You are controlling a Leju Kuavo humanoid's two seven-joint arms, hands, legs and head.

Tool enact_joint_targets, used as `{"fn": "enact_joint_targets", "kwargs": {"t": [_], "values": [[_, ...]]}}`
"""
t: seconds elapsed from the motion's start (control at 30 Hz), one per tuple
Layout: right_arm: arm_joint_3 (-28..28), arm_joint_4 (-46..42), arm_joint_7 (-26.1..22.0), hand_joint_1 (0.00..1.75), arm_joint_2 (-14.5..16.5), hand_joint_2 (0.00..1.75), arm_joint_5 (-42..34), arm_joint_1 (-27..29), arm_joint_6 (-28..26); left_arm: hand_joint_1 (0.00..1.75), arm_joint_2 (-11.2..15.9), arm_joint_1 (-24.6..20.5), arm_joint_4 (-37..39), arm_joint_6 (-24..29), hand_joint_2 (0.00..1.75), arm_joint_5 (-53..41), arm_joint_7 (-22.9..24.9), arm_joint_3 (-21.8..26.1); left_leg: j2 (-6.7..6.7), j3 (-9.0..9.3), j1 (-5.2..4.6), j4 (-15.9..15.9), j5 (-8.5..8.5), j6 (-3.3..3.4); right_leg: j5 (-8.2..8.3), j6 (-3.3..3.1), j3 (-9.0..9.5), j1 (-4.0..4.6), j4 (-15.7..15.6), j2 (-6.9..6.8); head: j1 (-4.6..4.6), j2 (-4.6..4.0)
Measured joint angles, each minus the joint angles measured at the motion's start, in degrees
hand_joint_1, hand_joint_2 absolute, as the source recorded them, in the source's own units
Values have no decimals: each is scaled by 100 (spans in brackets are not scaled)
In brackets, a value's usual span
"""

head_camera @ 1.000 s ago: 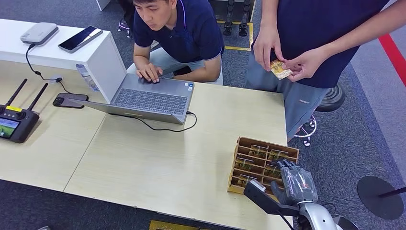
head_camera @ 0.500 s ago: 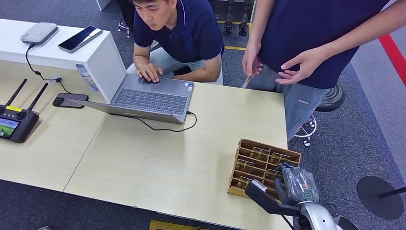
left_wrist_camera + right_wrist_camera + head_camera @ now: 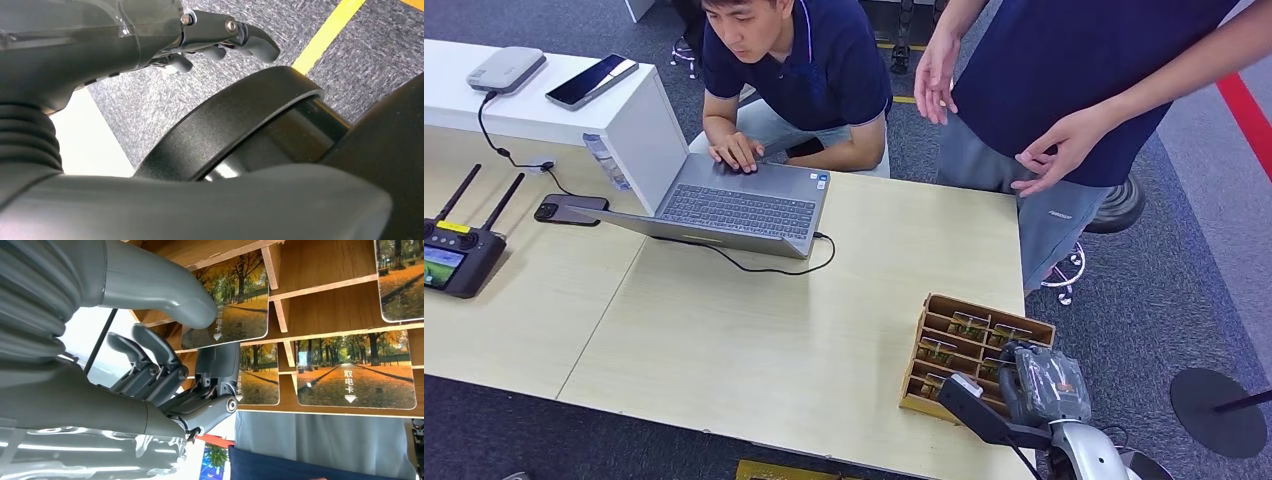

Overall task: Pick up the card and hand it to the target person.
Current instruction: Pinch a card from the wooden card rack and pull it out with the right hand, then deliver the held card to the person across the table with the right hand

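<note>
The cards (image 3: pixel 356 378) are sitting upright in the slots of the wooden card box (image 3: pixel 940 306) at the near right corner of the table (image 3: pixel 754 330), autumn-tree prints with white lettering, and in the right wrist view the right hand (image 3: pixel 200 365) is right in among them: thumb lying across the face of one card (image 3: pixel 235 315), darker fingers curled near the next card along, but I can't tell whether it's actually pinching one or just touching. In the head view the right hand (image 3: pixel 1044 383) sits over the box's right end, a touch lower and closer to the table edge than a second ago. The big change is the standing person (image 3: pixel 1074 90): a second ago they were holding a small card in both hands, now both hands are apart with nothing in them, one raised by the chest and one lower with fingers spread. The left hand (image 3: pixel 220 37) hangs down over grey carpet with a yellow floor line, fingers loosely curled and holding nothing. Further out, a seated person (image 3: pixel 794 70) types on a laptop (image 3: pixel 734 205), its cable (image 3: pixel 774 262) trailing across the table, with a phone (image 3: pixel 571 209) and a remote controller (image 3: pixel 454 255) off to the left.
</note>
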Motion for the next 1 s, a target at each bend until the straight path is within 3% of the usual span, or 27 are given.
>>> {"fn": "enact_joint_targets", "kwargs": {"t": [0.5, 0.83, 1.0], "values": [[-7, 2, -19, 171, 1, 175, 35, 51, -268, 0, 13, -167, -24, 147, 175, 122, -41, -11, -1, -2, -2, 0, 0, 1, 0, 0, 1, -2, 0, -2, 0, 0], [-280, -170, -421, 171, 33, 175, -407, 81, -1467, 0, 13, -171, -43, 157, 175, 211, -23, -20, -1, -2, -3, 0, 0, 1, 1, 1, 2, -3, 1, -1, 1, 0], [-559, -615, -517, 171, 46, 175, -445, -107, -1773, 0, 13, -171, -43, 184, 175, 217, -44, -83, -1, -2, -3, 0, 0, 1, 1, 1, 3, -3, 1, -1, 1, 0]]}}
